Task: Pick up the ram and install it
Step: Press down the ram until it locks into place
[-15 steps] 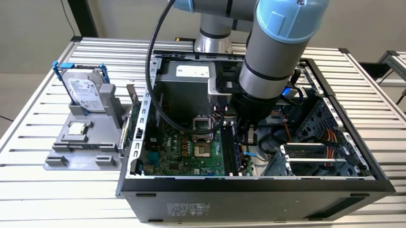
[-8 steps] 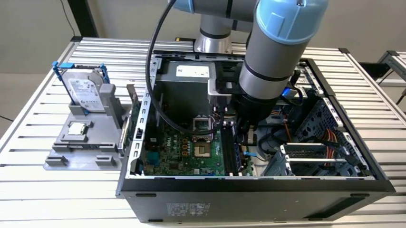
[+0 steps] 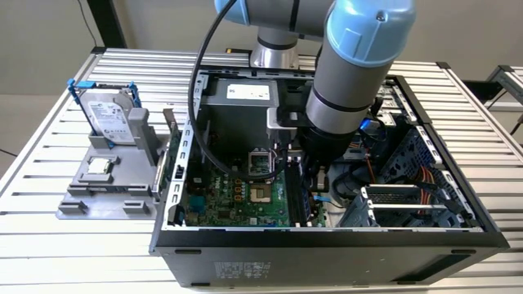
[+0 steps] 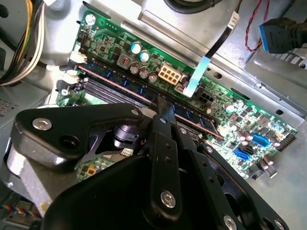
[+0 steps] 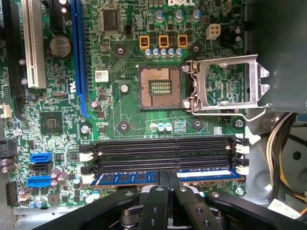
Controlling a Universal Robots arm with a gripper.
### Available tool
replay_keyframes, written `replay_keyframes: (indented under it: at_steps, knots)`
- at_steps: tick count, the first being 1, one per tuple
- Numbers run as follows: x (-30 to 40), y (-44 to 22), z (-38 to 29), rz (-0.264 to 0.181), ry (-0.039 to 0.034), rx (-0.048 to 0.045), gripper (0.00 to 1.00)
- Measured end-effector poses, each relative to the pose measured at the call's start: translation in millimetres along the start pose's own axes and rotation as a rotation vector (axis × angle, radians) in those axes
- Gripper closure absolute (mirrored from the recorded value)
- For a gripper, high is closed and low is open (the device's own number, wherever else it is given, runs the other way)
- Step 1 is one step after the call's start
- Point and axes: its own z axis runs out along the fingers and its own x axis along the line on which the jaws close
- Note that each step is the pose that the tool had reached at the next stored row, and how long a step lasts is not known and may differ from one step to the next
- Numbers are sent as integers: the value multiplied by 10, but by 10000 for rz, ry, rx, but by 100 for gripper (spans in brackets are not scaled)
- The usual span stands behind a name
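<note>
Pinching the ram (image 5: 165, 178), the end effector (image 5: 168, 178) holds it in a motherboard slot (image 5: 165, 165).

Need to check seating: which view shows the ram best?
The first wrist view: the ram lies full length in a slot, the tool at its middle. The second wrist view shows it obliquely, partly hidden. In the exterior view the arm covers it.

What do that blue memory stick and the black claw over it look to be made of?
The ram looks like blue lacquered circuit board with dark chips and a white label. The gripper looks like matte black metal or hard plastic, joined by silver screws; which one is unclear.
</note>
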Motion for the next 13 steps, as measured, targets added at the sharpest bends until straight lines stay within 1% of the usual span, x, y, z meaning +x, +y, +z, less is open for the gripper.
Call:
replay_keyframes:
  at_steps: [2, 7, 8, 11, 13]
  knots:
    - [-1, 0, 25, 0, 5, 1, 100]
    - [-3, -1, 22, 0, 11, -1, 100]
    - [-4, -1, 13, 1, 9, -1, 100]
    - [-8, -1, -27, 1, -39, 4, 100]
    - [-5, 0, -72, 1, -17, 0, 100]
